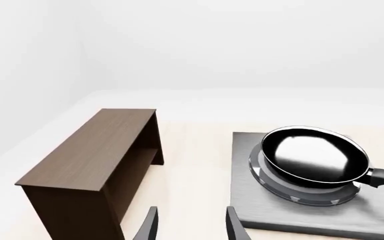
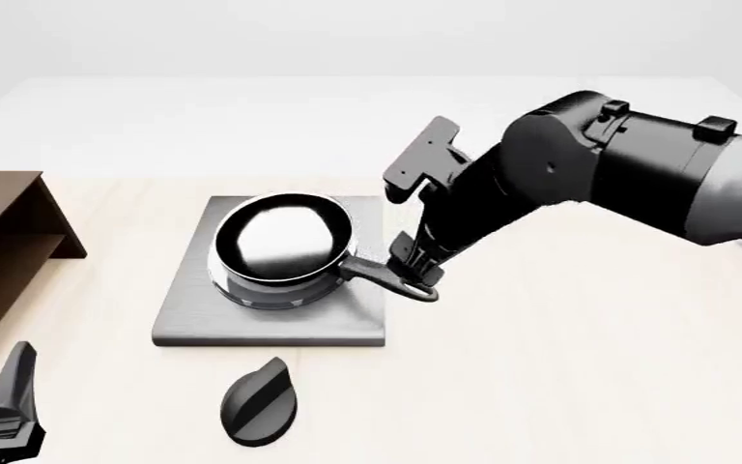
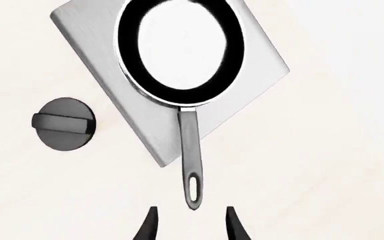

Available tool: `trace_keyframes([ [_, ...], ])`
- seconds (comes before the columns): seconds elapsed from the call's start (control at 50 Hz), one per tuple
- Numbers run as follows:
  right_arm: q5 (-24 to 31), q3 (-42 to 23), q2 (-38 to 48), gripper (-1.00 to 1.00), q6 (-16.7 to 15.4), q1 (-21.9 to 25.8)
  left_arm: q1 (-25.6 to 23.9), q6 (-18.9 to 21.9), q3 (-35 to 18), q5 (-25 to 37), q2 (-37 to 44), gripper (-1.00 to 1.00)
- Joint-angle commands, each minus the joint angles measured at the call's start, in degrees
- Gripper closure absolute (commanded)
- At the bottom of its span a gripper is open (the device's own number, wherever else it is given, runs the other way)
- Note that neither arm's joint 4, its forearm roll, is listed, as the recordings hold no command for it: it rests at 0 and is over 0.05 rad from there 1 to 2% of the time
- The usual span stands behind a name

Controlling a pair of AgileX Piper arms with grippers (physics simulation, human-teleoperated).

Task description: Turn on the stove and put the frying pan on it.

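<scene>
Pan placement looks done: frying pan (image 2: pixel 281 242) sits centred on the ring burner (image 1: pixel 305 192) of the stove (image 2: pixel 190 314), handle with loop end (image 3: pixel 192 190) pointing off the slab's edge toward the right end effector (image 3: pixel 188 222). That end effector is released, fingers spread, with the loop just ahead of the tips and not between them. In the right wrist view there is a visible gap, so no contact.

Left to do, as I read it: the knob (image 2: pixel 262 401). It lies on the desk (image 2: pixel 578 367) just off the stove's near edge, apart from the slab. Nothing shows whether it has been turned, so I can't tell if the stove is on.

Left end effector (image 1: pixel 188 225) is also spread and holding nothing, low at the near-left corner of the desk. The knob is off to its right across bare desk, clear path.

Room: a brown wooden shelf unit (image 1: pixel 95 167) stands just ahead-left of the left end effector, well clear of the stove. Right arm has open desk behind and to its right for pulling back; only the handle is close.
</scene>
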Motion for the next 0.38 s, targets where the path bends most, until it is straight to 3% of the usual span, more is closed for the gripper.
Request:
trace_keyframes([
  [0.02,-15.0,13.2,-11.2,-1.0,5.1,-0.6,0.0,0.3,0.0,-0.2,0.0,-1.0],
  [0.08,-18.4,16.1,-12.9,-1.0,4.9,-1.7,0.0,0.3,0.0,-0.2,0.0,-1.0],
  [0.1,-22.4,19.5,-15.9,-1.0,5.0,-2.9,0.1,0.3,0.0,-0.2,0.0,-1.0],
  [0.14,-25.7,22.1,-18.8,-1.0,7.8,-2.6,0.1,0.3,0.0,-0.2,0.0,-1.0],
  [0.2,-28.3,24.5,-21.0,-1.0,8.8,-3.3,0.2,0.3,0.0,-0.3,0.0,-1.0],
  [0.38,-41.0,38.8,-30.7,-1.0,15.8,-11.5,0.2,0.4,0.0,-0.3,0.0,-1.0],
])
